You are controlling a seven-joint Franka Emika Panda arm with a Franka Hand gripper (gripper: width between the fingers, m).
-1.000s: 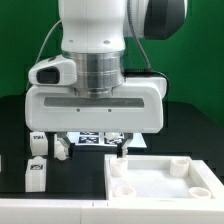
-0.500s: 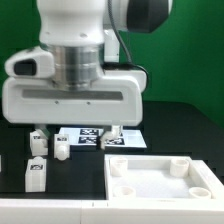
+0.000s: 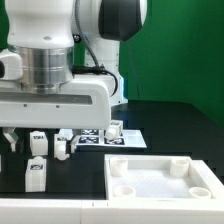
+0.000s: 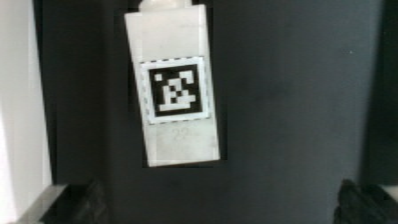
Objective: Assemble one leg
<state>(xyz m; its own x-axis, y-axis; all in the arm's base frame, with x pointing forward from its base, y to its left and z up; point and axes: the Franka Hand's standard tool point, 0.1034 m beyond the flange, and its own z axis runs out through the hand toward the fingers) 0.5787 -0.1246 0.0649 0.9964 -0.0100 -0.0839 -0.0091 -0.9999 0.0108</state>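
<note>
Several small white legs with tags stand on the black table in the exterior view: two side by side [image 3: 38,143] [image 3: 62,146], one nearer the front [image 3: 35,175], and one on the far side of the marker board [image 3: 115,128]. My gripper [image 3: 40,135] hangs above the left group, and its wide white body hides the table behind it. In the wrist view one leg [image 4: 178,90] lies lengthwise on the black surface, tag up, ahead of my gripper [image 4: 222,205]. The dark fingertips [image 4: 80,205] are spread wide apart with nothing between them.
The large flat white panel [image 3: 160,180] with raised rims and corner sockets lies at the front on the exterior view's right. The marker board [image 3: 95,138] lies flat behind it. A pale strip [image 4: 15,150] runs along one edge of the wrist view.
The arm has moved steadily toward the exterior view's left, from above the marker board to above the left group of legs. The legs and panel have not moved.
</note>
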